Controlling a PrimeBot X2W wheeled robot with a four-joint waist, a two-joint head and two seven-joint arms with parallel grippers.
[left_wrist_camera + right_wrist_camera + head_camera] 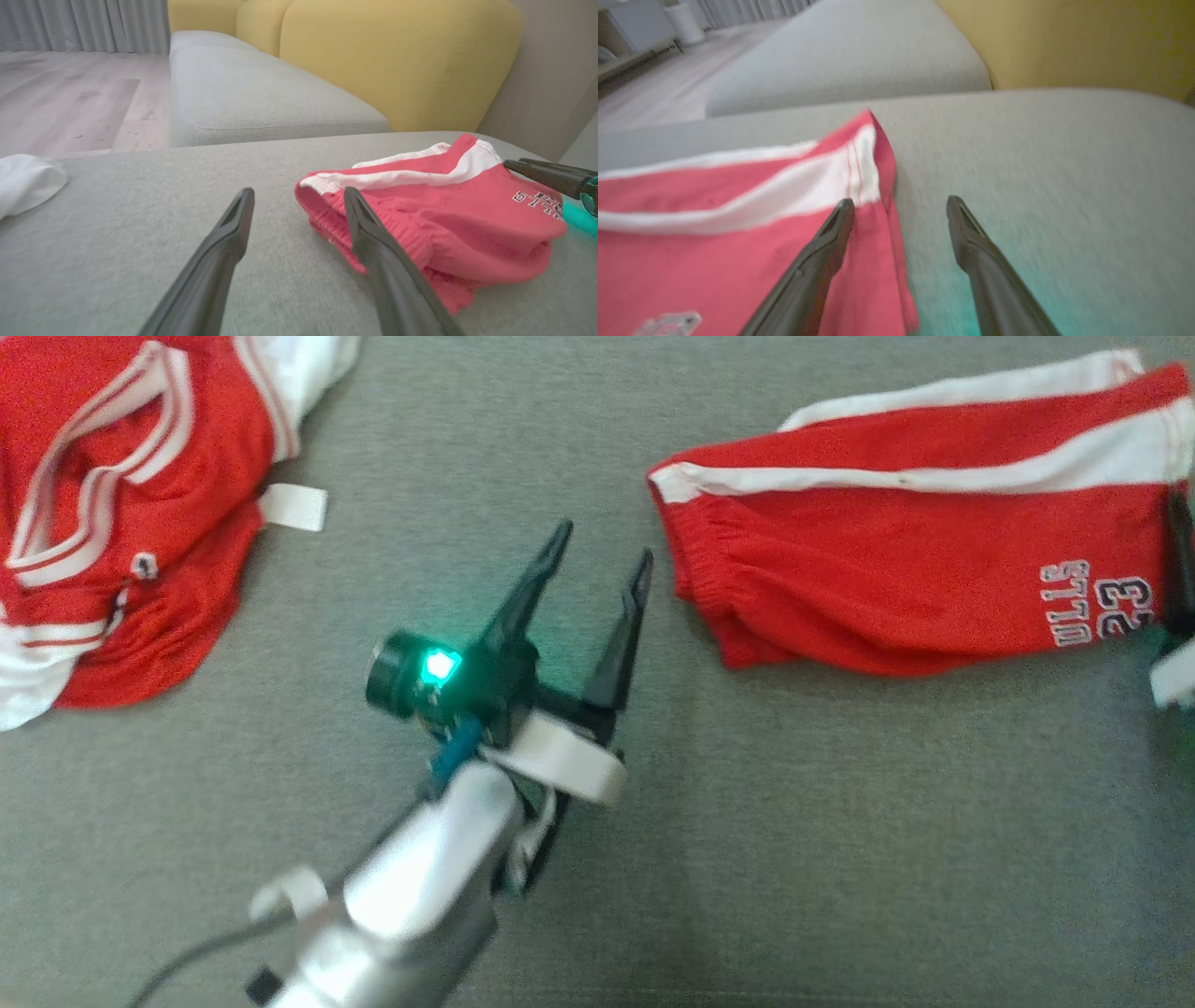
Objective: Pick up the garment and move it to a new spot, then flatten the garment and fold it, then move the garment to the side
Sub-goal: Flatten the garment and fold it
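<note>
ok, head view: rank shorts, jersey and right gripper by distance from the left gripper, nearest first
1. shorts, just right of the left gripper.
2. jersey, far left.
3. right gripper, at the right edge, past the shorts.

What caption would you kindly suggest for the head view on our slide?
Left tool, open, beside the folded shorts on the grey cushion.

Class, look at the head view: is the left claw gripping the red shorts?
No, the left claw stands open, empty, beside the red shorts.
</note>
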